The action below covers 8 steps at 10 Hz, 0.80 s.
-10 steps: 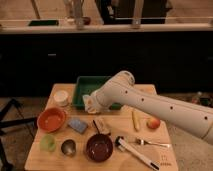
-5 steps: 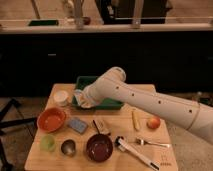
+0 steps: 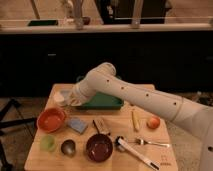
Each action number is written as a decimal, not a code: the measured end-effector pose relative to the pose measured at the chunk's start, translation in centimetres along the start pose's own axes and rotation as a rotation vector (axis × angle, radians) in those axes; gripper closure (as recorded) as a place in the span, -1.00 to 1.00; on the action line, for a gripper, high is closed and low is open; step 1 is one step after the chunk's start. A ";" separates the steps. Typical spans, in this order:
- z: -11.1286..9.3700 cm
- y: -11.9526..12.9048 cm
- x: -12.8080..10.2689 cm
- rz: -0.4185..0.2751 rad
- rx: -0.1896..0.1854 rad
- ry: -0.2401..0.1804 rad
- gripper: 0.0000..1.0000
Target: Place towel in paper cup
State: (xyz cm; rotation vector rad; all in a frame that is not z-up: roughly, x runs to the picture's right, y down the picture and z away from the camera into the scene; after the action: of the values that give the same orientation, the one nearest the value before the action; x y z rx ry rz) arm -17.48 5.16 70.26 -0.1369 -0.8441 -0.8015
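Gripper: my gripper (image 3: 67, 97) sits at the far-left corner of the wooden table (image 3: 120, 116), just off the left end of the green tray (image 3: 102, 103). Its fingers are closed.
Arm: it reaches in from the right, across the tray, with the wrist turned down toward that corner. I read this as lining up a drop from above.
Paper cup: the pale paper cup (image 3: 60, 98) shows just left of the gripper tip, mostly in view. I can't tell whether they touch.
Towel: I can't pick the towel out on its own. No loose grey cloth shows on the table, so I judge it is pinched in the closed fingers or hidden at the cup mouth.
Why closed: if the cloth is in there, keeping the fingers together stops it slipping before it is over the mouth.
Neighbours: the orange bowl (image 3: 51, 119) sits just in front of the cup and the blue-grey sponge (image 3: 77, 125) is beside the bowl. The light-green cup (image 3: 48, 143) and the metal cup (image 3: 68, 147) are nearer the front edge.
Stage: I'd call this late, with the release not yet made.
Risk: the cup is light and its mouth is about as wide as the cloth, so a descent off centre could tip it or drape the cloth over the rim.
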 end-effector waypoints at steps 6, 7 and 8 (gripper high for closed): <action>2.4 -5.1 -0.4 -0.086 -0.014 -0.065 1.00; 2.3 -5.1 -0.4 -0.085 -0.014 -0.065 1.00; 2.4 -5.1 -0.4 -0.086 -0.014 -0.065 1.00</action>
State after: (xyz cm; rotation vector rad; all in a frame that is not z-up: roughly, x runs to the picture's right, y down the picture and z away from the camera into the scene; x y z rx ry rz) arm -22.55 2.76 70.60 -0.1408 -0.9105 -0.8875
